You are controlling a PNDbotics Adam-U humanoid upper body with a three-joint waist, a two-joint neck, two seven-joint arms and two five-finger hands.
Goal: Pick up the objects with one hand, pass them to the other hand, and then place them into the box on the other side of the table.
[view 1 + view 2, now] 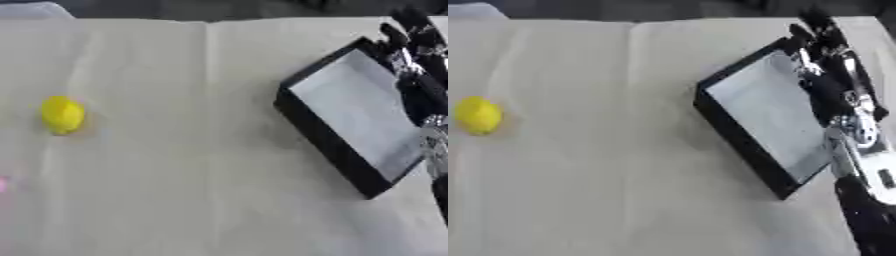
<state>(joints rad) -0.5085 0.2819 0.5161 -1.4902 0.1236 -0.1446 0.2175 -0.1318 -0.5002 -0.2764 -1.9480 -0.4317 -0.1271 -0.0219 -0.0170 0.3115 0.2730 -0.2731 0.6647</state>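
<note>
Lemon-yellow, rounded and small, the object to be moved (62, 115) lies alone on the pale cloth-covered bench (201, 190) at the robot's far left, well apart from everything else. Nothing touches it, so the pick-up has not begun.

On the robot's right stands the black-walled shallow box with a pale grey floor (767, 112), turned askew to the bench's edges. It looks empty, and its open top faces up, which suits a drop from above.

The right hand (826, 45) reaches along the far right side of the box, its arm coming up from the lower right corner. Its fingers appear extended rather than curled round anything, and it carries nothing; whether they touch the box wall cannot be told. Being on the box's side, this hand seems placed to receive the object and put it in.

The left hand shows in neither view. Since the yellow object lies on the left and the box on the right, the left hand would sensibly grasp it and carry it toward the middle for the hand-over. A faint pink patch (3, 184) shows at the left edge of the left eye view; what it is cannot be made out.
</note>
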